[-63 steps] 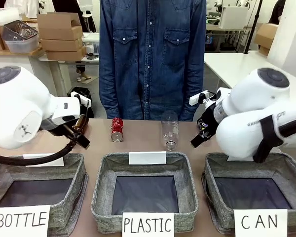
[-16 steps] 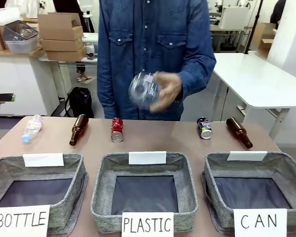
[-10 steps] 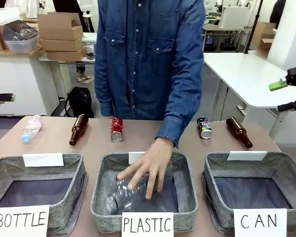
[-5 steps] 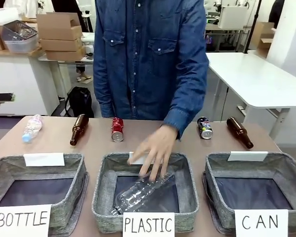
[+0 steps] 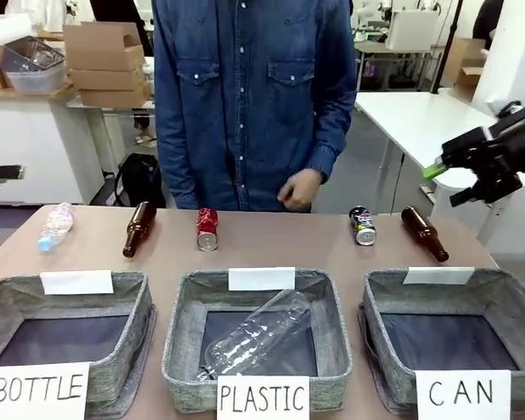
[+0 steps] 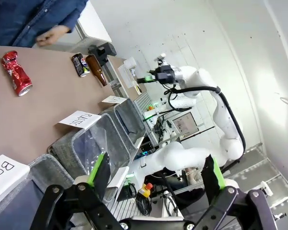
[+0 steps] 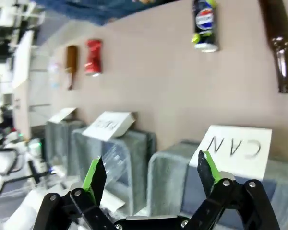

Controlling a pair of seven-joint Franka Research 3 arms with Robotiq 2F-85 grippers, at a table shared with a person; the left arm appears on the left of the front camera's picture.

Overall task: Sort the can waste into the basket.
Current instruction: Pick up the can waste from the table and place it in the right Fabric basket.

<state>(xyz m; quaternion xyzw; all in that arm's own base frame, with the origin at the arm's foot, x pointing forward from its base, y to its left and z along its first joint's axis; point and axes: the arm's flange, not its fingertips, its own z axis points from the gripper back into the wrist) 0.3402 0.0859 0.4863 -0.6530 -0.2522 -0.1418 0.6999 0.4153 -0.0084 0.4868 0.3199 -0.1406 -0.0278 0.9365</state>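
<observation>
Two dented metal cans lay on their sides on the brown bench [image 5: 271,249], well apart, in a far row shared with bottles. At the left, the left claw [image 6: 156,175] stood wide open, with nothing between its green pads. Along the row came a crinkled clear plastic bottle [image 5: 55,227], a brown glass bottle [image 5: 138,229], then the red can [image 5: 207,229], pinched at the waist and marked in white. A person's hand [image 5: 299,190] hung above the far edge. Further right lay the black can [image 5: 362,226] with green print, near a second brown glass bottle [image 5: 424,234]. Along the near edge sat three rectangular grey fabric baskets: the BOTTLE basket [image 5: 140,302], the PLASTIC basket [image 5: 179,315] with a clear bottle inside, and the CAN basket [image 5: 518,293], its dark bottom showing. Above the right end, the right claw [image 5: 451,182] was spread wide, gripping nothing.
</observation>
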